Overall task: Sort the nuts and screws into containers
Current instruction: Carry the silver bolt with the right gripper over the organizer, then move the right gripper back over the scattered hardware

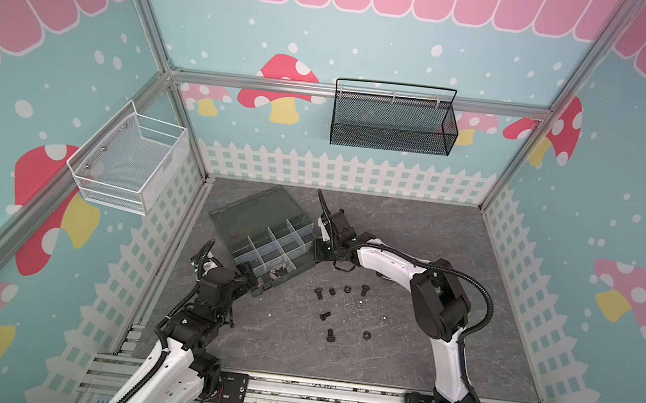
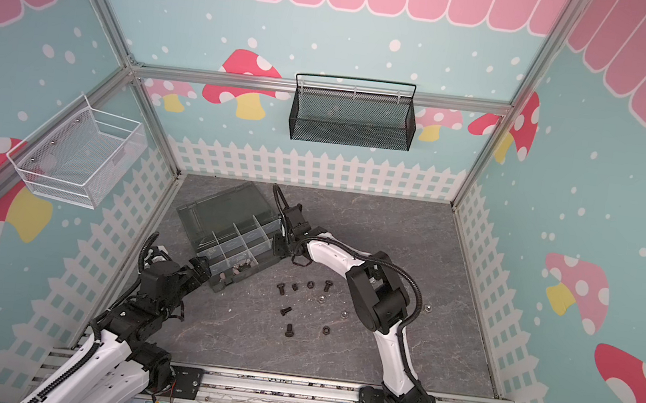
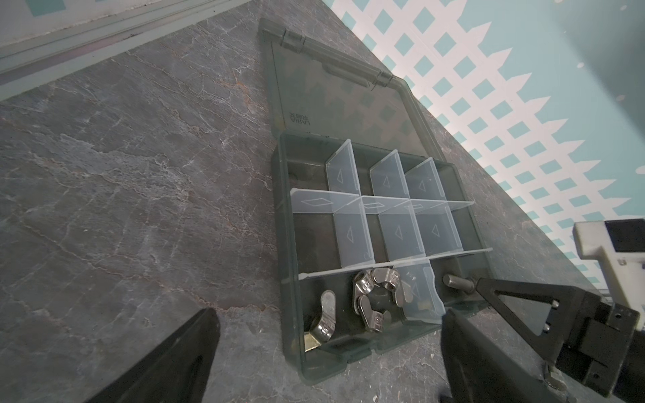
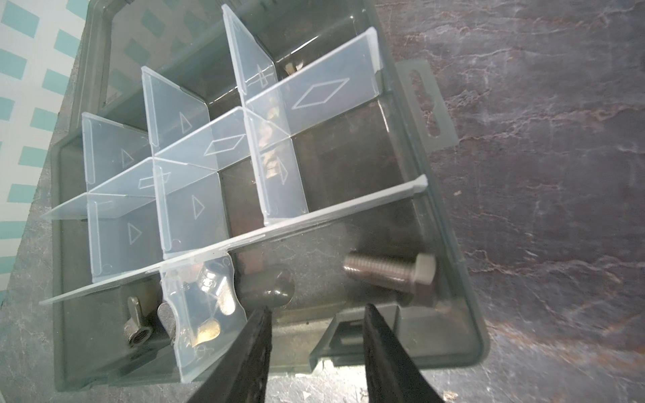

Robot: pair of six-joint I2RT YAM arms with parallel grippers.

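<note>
Marbled tabletop (image 1: 400, 346), silver screw (image 4: 391, 275) in compartment (image 4: 314, 253)

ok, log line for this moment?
left pincer open | right pincer open over organizer box | silver bolt lying loose inside

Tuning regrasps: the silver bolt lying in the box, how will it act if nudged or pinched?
The bolt lies on its side, so its round shank would probably roll, though the hex head should swing it in a short arc toward the box wall. Looks metal: likely rigid and heavy for its size. The threads may give some bite.
</note>
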